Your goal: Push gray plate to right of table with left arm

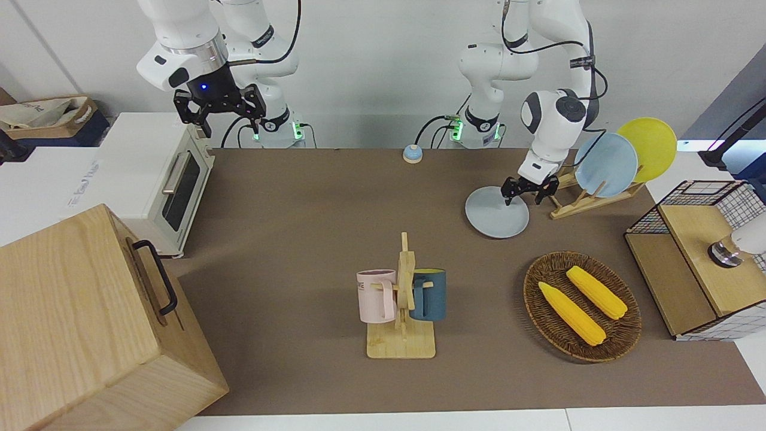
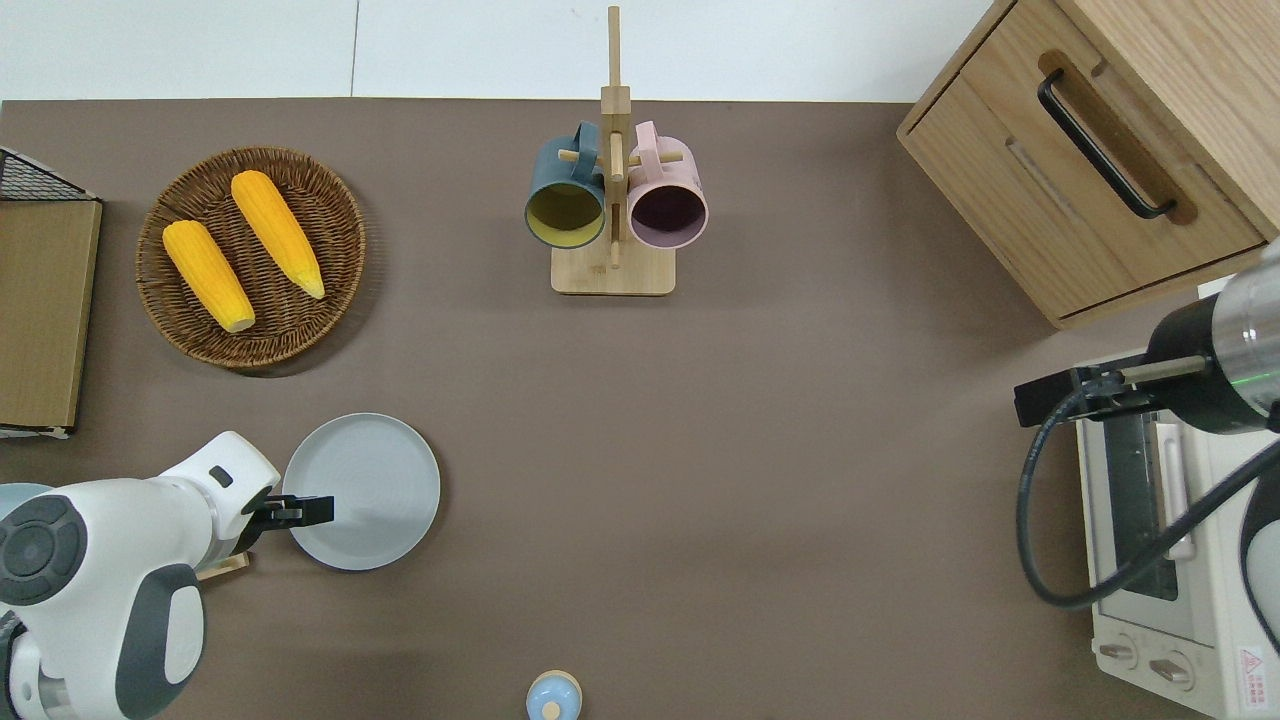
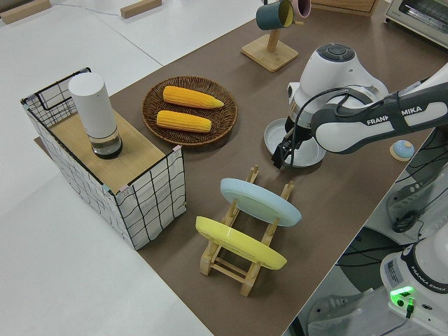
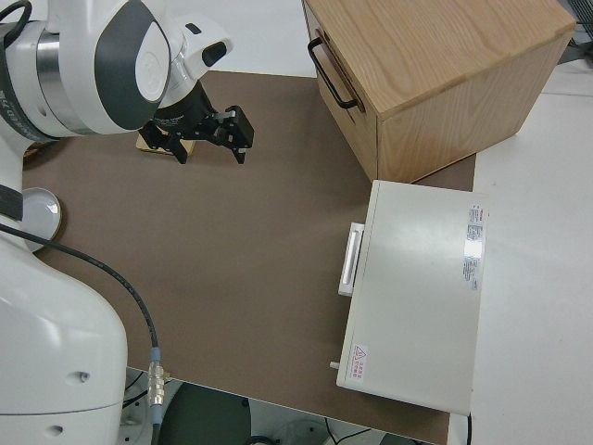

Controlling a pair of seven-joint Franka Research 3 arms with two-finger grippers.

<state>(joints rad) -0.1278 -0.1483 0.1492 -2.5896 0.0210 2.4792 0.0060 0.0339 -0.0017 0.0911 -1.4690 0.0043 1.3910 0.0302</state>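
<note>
Gray plate (image 2: pixel 362 491) lies flat on the table (image 2: pixel 760 500) toward the left arm's end, nearer the robots than the corn basket (image 2: pixel 251 256). The left gripper (image 2: pixel 318 511), fingers spread apart, reaches over its rim beside the plate rack (image 1: pixel 583 200). The right arm is parked.
</note>
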